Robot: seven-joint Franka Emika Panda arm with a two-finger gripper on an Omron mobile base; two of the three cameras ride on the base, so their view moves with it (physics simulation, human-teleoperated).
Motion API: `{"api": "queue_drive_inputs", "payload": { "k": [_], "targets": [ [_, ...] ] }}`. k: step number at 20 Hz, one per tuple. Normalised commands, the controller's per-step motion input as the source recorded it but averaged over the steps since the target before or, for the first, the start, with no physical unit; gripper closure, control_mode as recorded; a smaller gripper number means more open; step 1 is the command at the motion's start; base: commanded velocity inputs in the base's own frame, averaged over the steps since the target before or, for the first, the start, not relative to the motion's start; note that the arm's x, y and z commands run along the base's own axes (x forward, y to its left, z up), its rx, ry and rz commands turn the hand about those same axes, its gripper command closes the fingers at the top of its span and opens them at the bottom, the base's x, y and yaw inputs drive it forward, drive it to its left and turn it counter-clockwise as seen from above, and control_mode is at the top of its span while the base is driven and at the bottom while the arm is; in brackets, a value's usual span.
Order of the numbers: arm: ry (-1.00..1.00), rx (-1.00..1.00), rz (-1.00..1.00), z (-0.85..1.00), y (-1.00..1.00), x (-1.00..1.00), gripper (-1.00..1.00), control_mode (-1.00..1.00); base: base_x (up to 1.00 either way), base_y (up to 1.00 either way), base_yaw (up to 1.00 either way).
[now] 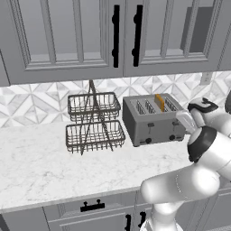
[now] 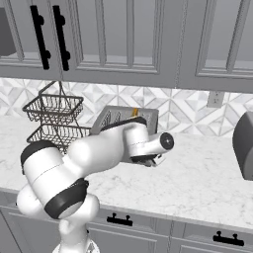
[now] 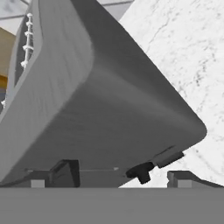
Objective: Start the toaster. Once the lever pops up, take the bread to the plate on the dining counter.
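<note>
Left base view: one toaster [image 1: 153, 119] on marble counter [image 1: 40, 162], one bread [image 1: 159, 102] slice upright in slot, one two-tier wire rack [image 1: 94, 122] beside it (left). Right base view: arm hides toaster [image 2: 118, 118]. Hand view: gripper [image 3: 120, 178] jaws wide open, empty, two fingertips [image 3: 65, 173] near toaster [image 3: 87, 96] corner.

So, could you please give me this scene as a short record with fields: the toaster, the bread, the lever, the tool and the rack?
toaster: boxy grey metal four-slot toaster, standing on the white marble-patterned counter
bread: tan slice upright in a slot, top sticking out
lever: small dark tab low on the toaster's face, just ahead of the tool
tool: two-finger tool, jaws open, close to the toaster's right end, holding nothing
rack: two-tier dark wire basket rack, left of the toaster, apart from it
</note>
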Motion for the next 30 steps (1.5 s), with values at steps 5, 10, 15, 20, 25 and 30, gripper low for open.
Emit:
{"api": "queue_drive_inputs", "payload": {
  "k": [5,10,15,20,25,30],
  "targets": [
    [0.00,-0.11,-0.11,-0.68,0.00,-0.03,-1.00,-1.00,0.00,0.00,0.00],
    [0.00,-0.15,-0.09,-0.96,0.00,-0.30,-1.00,-1.00,0.00,0.00,0.00],
    [-0.01,-0.06,-0.07,-0.43,-0.03,-0.18,-1.00,-1.00,0.00,0.00,0.00],
    [0.00,0.05,0.00,0.80,-0.07,-0.47,-1.00,-1.00,0.00,0.00,0.00],
    [0.00,0.03,0.00,1.00,0.00,-0.41,-1.00,-1.00,0.00,0.00,0.00],
    [-0.02,0.16,0.01,0.86,-0.02,-0.49,-1.00,-1.00,0.00,0.00,0.00]
  ]
}}
